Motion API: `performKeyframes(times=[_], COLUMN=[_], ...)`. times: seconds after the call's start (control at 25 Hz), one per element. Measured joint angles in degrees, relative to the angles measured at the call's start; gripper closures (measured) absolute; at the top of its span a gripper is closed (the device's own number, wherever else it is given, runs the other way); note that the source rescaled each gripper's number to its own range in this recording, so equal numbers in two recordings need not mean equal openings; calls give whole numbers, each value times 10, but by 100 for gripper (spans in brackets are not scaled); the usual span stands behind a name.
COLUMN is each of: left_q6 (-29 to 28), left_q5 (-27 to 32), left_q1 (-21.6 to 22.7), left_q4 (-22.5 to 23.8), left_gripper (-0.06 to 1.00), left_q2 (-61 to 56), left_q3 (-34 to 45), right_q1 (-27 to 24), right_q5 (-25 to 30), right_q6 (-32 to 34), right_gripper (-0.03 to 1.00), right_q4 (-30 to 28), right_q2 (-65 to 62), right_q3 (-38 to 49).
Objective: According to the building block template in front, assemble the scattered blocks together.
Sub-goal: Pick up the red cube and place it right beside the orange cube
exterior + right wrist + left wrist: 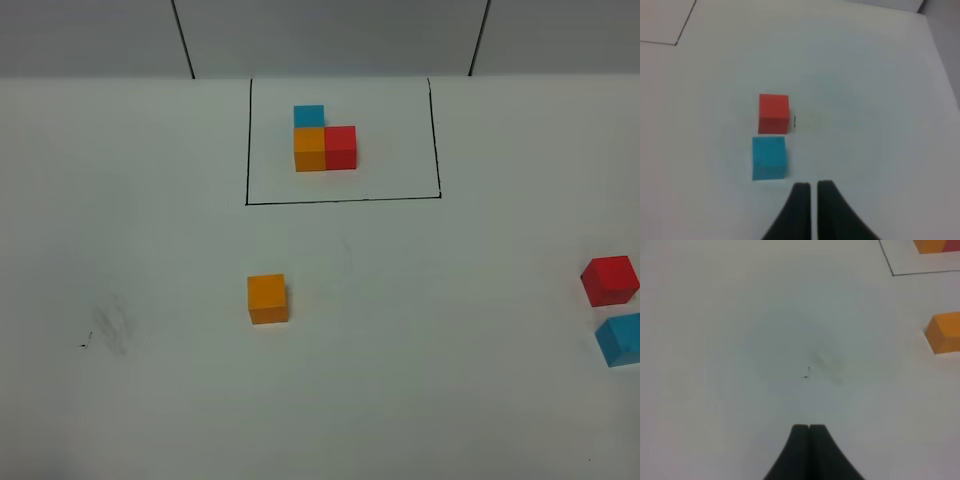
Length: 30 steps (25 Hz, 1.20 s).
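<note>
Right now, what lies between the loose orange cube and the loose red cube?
Only bare table between orange cube and red cube, in the exterior high view.

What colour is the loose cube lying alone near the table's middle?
Orange; the small matte cube shows best in the exterior high view.

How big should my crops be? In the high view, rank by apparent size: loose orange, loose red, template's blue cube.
1. Loose red cube and loose orange cube: alike, not ranked.
2. Template's blue cube: smallest-looking, but farthest from the camera.
</note>
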Motion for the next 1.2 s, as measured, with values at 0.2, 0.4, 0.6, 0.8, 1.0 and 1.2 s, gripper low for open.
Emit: performKeyframes(times=[0.2,0.4,0.6,0.8,1.0,1.2], left_q6=[0,0,0,0,0,0], left_q5=[0,0,0,0,0,0], left_q1=[-2,-4,-4,-4,-4,-4], left_q4=[0,0,0,0,0,0], left_gripper=[94,94,94,94,94,94], left_q2=[0,0,0,0,0,0], left_q3=[0,0,0,0,0,0], right_q1=[0,0,0,0,0,0], right_q5=[0,0,0,0,0,0], right_q6=[0,0,0,0,0,0], right_gripper=[97,97,97,97,97,97], right_q4=[0,0,0,0,0,0], right_q2=[0,0,0,0,0,0], right_q3=[0,0,0,0,0,0])
